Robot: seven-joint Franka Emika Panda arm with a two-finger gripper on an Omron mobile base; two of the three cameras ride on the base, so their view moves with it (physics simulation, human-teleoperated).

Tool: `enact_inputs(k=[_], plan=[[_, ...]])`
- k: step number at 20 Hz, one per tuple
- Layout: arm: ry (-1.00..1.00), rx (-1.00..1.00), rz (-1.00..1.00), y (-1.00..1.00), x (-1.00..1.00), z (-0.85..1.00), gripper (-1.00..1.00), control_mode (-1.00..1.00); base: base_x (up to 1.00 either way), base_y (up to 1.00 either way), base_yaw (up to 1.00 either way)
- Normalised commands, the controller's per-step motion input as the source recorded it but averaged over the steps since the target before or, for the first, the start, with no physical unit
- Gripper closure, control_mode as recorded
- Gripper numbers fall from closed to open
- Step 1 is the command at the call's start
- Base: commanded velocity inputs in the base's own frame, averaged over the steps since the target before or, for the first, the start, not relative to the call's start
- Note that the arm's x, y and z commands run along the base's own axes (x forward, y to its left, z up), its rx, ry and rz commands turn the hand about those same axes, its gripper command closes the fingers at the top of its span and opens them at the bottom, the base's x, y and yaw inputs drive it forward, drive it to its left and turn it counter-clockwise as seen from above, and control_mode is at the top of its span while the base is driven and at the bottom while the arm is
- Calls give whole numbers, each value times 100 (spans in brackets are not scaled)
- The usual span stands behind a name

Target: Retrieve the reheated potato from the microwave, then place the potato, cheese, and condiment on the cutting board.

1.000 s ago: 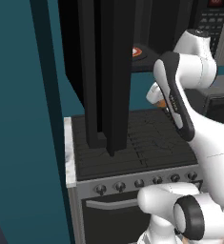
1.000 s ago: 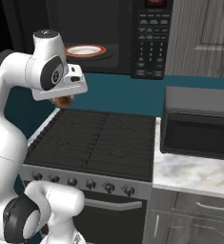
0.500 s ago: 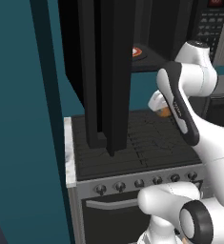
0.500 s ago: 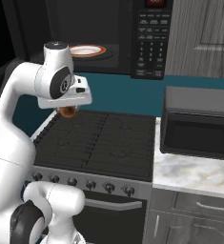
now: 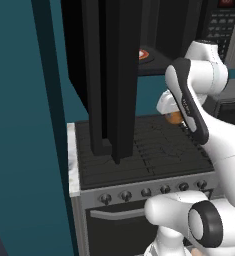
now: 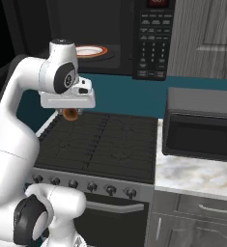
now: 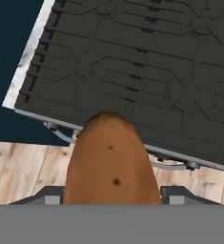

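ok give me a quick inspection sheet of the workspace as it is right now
surface: black stove top with grates, nothing lying on it; marble counter to its right
job's things: potato held in the gripper, hanging over the stove; microwave door swung open, with a plate inside
clutter: small dark box oven on the counter
grippers: gripper shut on the potato, pointing down above the stove's left side
cables: nothing seen
surroundings: teal wall behind the stove, knobs along its front, wooden floor below, grey cupboard upper right
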Motion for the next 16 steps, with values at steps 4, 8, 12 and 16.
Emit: enact_inputs(k=[4,8,12,16], plan=[[-15,6,-7,-2,-14,-22,100,-100,0,0,0],[-2,5,-1,0,-1,0,100,-100,0,0,0],[0,0,0,0,0,0,100,-100,0,0,0],[0,0,0,0,0,0,100,-100,0,0,0]])
